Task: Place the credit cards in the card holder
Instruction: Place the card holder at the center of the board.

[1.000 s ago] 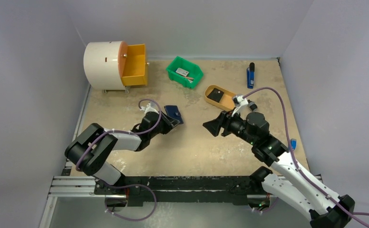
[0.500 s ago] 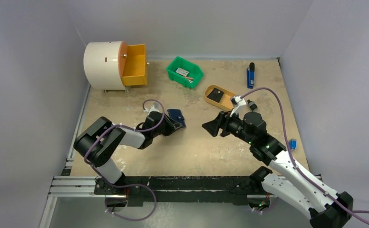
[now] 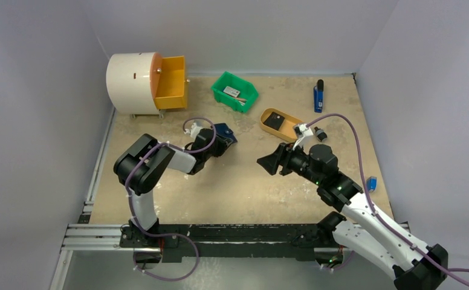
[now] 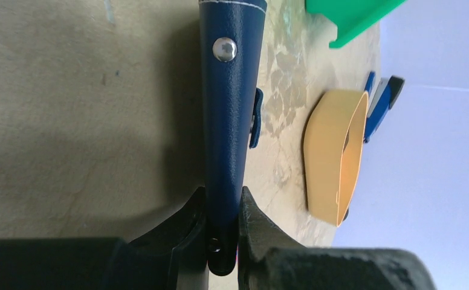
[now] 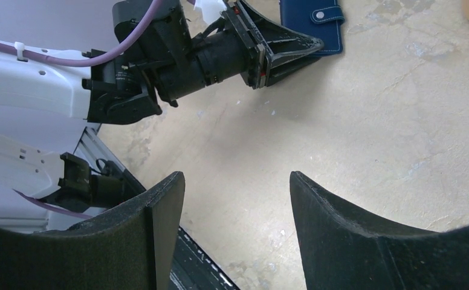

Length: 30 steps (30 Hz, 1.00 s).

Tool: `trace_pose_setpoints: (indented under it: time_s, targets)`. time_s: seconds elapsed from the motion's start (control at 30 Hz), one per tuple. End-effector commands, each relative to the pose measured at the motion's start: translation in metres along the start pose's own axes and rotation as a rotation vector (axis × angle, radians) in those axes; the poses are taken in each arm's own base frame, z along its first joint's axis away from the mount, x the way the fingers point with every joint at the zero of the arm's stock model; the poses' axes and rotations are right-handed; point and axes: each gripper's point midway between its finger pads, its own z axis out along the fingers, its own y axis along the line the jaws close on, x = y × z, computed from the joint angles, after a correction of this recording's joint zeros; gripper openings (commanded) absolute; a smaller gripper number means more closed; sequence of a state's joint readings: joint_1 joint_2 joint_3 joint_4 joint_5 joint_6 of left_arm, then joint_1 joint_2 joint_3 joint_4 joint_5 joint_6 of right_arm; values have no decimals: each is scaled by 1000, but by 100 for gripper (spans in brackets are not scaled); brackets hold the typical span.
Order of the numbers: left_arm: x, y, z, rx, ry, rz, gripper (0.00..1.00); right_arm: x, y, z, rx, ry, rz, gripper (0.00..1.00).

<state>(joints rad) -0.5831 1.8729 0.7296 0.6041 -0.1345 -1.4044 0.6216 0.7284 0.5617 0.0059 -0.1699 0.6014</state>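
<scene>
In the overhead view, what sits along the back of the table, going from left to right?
white drum → orange drawer → green bin → tan tray → blue-and-black stick tool

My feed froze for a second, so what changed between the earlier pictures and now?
The left gripper, clamped on the card holder throughout, carried it toward the far side of the table as its arm reached out. Nothing was grasped or released. The right gripper stayed open, barely shifting; the green bin, tan tray and blue tool stayed put.
</scene>
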Motion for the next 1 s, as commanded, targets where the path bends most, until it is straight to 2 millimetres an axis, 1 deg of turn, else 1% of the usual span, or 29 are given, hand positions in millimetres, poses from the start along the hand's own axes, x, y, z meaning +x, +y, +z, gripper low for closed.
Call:
trace_pose_setpoints:
  time_s: [0.0,0.1,0.23,0.4,0.53,0.57,0.6,0.63,0.73,0.97]
  targets:
    - [-18,29,10,-106,-109,-55,10,-20,10,-3,-20,-64,-12,67]
    - [-12,33,11,-110,-86,-53,15,-19,10,-5,-20,-66,-11,67]
    - [-7,40,13,-119,-63,-42,30,-19,9,-7,-19,-74,-3,67]
    - [-9,47,9,-151,-70,-23,35,-18,9,-9,-21,-75,-4,67]
    - [-10,51,6,-170,-76,-10,44,-18,9,-9,-19,-71,-7,67]
    - [-10,52,5,-173,-78,-4,50,-18,9,-9,-19,-71,-7,67]
    - [-12,52,4,-179,-82,1,52,-18,9,-9,-20,-72,-7,67]
    - [-12,53,3,-187,-83,8,57,-18,9,-9,-19,-71,-7,67]
    - [-14,54,0,-202,-87,29,60,-18,10,-9,-21,-71,-10,67]
    - [-15,58,-3,-244,-80,66,61,-17,10,-7,-26,-62,-9,67]
